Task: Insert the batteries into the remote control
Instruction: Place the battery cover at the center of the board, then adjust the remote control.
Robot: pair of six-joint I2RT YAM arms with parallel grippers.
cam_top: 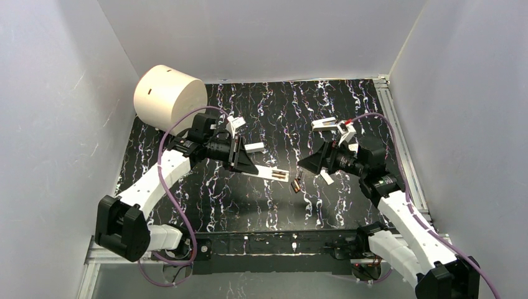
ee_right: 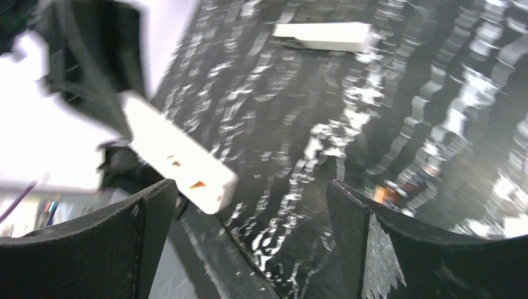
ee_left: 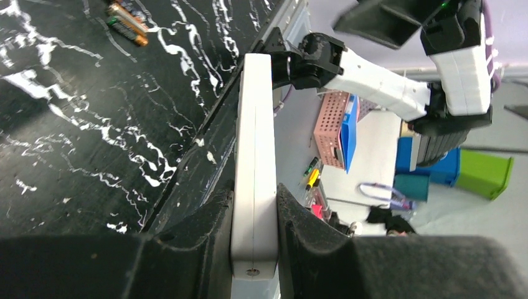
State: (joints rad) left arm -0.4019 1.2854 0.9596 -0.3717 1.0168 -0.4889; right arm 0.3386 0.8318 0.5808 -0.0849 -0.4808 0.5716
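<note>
Left claw (ee_left: pixel 254 208) grips the remote control (ee_left: pixel 255 143); both batteries (ee_left: pixel 127 23) lie on the table (ee_left: pixel 75 124).

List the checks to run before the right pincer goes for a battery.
1. Remote gripped firmly: ok. The left pincer clamps one end, and the rest sticks out above the table.
2. Right pincer open and empty: ok.
3. Batteries within reach: ok. Both lie side by side on the table, below the remote's free end in the top view.
4. Battery recess facing up: cannot tell.
5. Right wrist view sharp enough to aim: not ok. It is blurred.
</note>
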